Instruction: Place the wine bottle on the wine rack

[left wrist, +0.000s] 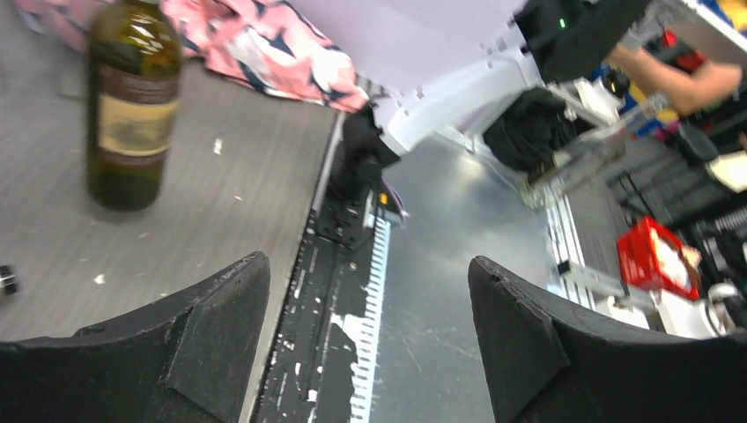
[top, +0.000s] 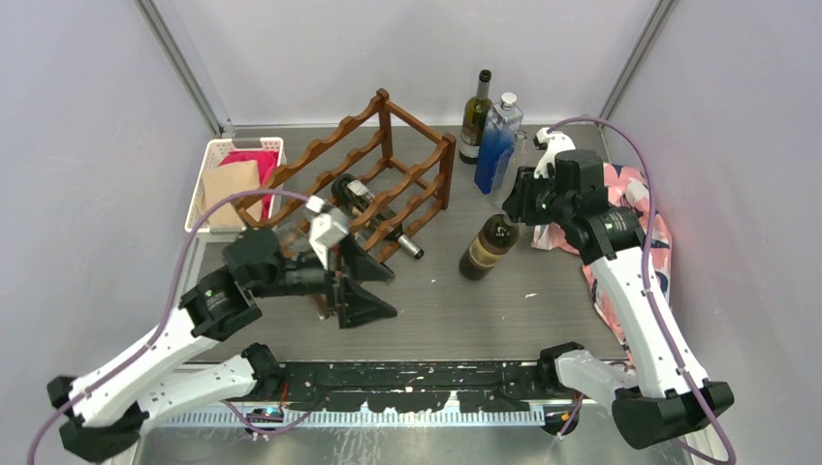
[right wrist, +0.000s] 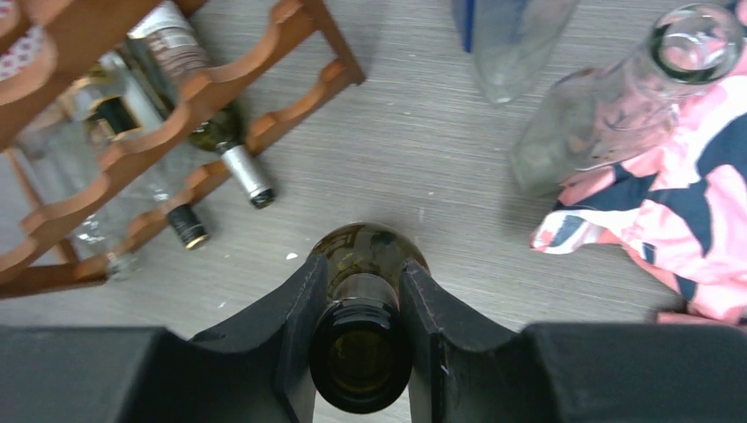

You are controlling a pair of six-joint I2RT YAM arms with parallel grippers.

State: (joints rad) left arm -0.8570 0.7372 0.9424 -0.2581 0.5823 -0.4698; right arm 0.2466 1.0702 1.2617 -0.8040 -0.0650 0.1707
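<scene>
Right wrist camera looks straight down on the bottle [right wrist: 368,245], tilted over the worktop [right wrist: 423,150] to the right of the rack [right wrist: 203,88], with the right claw [right wrist: 363,304] clamped on its neck just below the lip. From above, the left claw [top: 376,286] hangs wide and empty just in front of the rack's near face.

The hold looks like the main hazard. Only the narrow neck sits between the pads, and the heavy body hangs below them. On a lift, the smooth glass could slide down through the grip, and tipping the bottle to lie flat could make the body swing or twist the neck in the claw.

The rack poses a second risk. Other bottles [right wrist: 233,159] already lie in its lower rails with their necks poking out toward the worktop, so a low or crooked approach could strike them or a post and shove the frame. The left claw near the front may also block that path unless it moves off or takes the body.

Close by the right arm stand a clear bottle [right wrist: 608,115] and a blue bottle [top: 496,145], beside a pink cloth [right wrist: 669,203]. A wide swing of the wrist could topple either bottle.
</scene>
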